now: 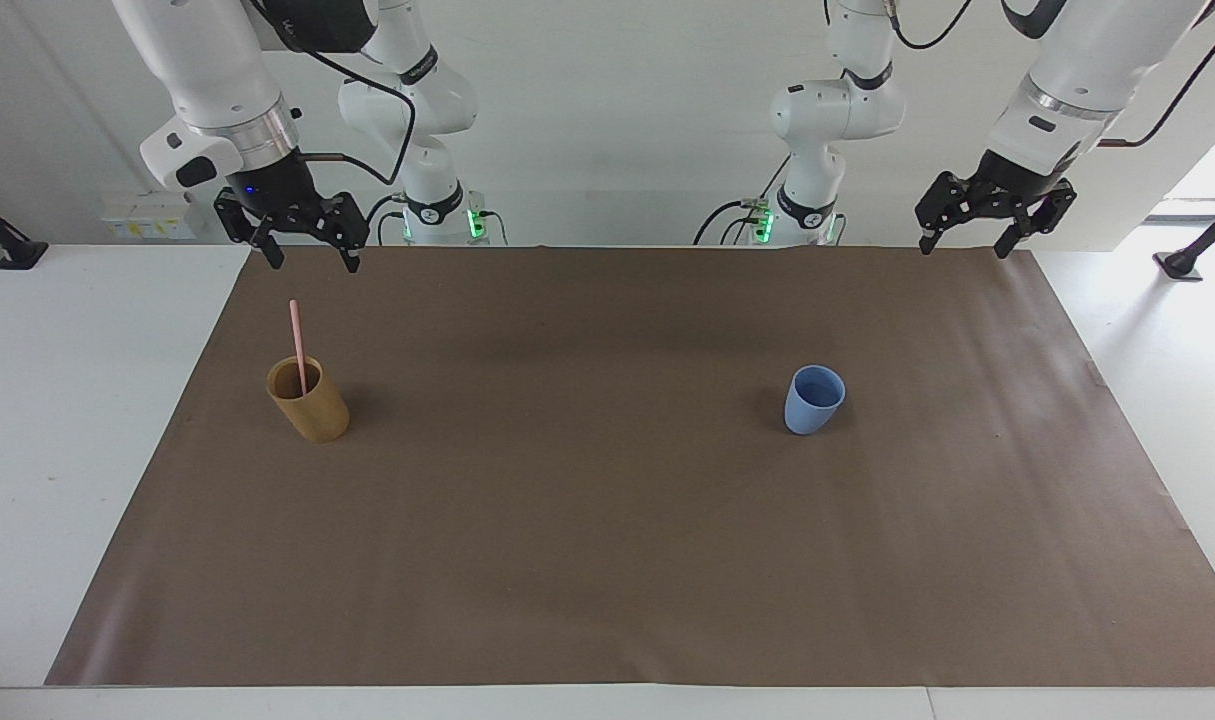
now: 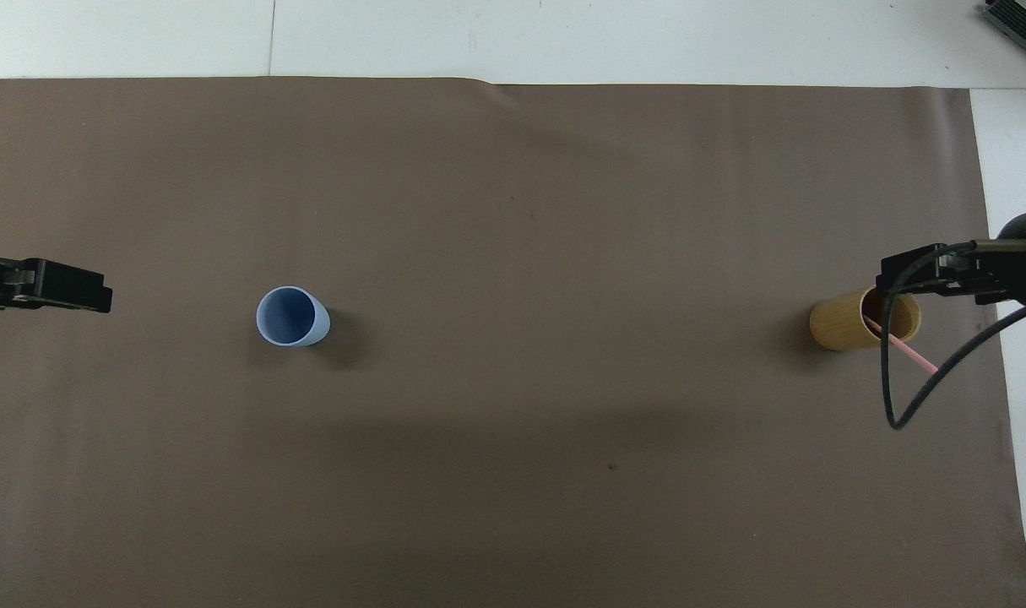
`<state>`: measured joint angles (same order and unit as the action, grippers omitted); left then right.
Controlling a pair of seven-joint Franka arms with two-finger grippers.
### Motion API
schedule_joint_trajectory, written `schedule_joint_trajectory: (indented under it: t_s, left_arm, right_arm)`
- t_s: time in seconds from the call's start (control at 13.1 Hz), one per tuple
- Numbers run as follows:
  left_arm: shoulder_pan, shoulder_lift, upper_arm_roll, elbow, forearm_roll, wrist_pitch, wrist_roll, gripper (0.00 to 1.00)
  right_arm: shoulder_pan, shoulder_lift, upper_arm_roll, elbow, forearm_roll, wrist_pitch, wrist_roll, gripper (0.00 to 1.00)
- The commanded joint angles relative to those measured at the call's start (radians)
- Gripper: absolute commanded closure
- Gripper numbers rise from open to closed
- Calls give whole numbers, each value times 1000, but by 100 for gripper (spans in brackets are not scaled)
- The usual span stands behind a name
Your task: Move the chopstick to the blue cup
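Observation:
The pale pink chopstick [image 1: 296,340] [image 2: 914,353] stands tilted in a tan-brown cup [image 1: 312,410] [image 2: 838,323] at the right arm's end of the table. The blue cup [image 1: 813,402] [image 2: 290,317] stands upright and empty toward the left arm's end. My right gripper [image 1: 312,262] [image 2: 935,279] hangs open in the air above the tan cup's side of the mat, holding nothing. My left gripper [image 1: 964,248] [image 2: 57,287] hangs open over the mat's edge at the left arm's end, also holding nothing.
A brown mat [image 1: 607,520] covers most of the white table; both cups stand on it. A black cable [image 2: 901,397] loops down from the right arm beside the tan cup.

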<state>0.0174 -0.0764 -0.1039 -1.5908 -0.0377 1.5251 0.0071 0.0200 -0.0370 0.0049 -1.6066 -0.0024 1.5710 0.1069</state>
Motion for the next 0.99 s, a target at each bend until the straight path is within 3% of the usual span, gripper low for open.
schedule_joint_trajectory:
  t_s: [0.0, 0.61, 0.92]
  left_arm:
    - [6, -32, 0, -49, -5, 10, -6, 0]
    - [19, -34, 1, -52, -5, 7, -19, 0]
    - [4, -23, 0, -182, -7, 107, -24, 0]
  right_arm:
    - [-11, -7, 0, -7, 16, -5, -9, 0]
    - [-11, -6, 1, -6, 29, -2, -10, 0]
    - [-11, -6, 1, -6, 29, -2, -10, 0]
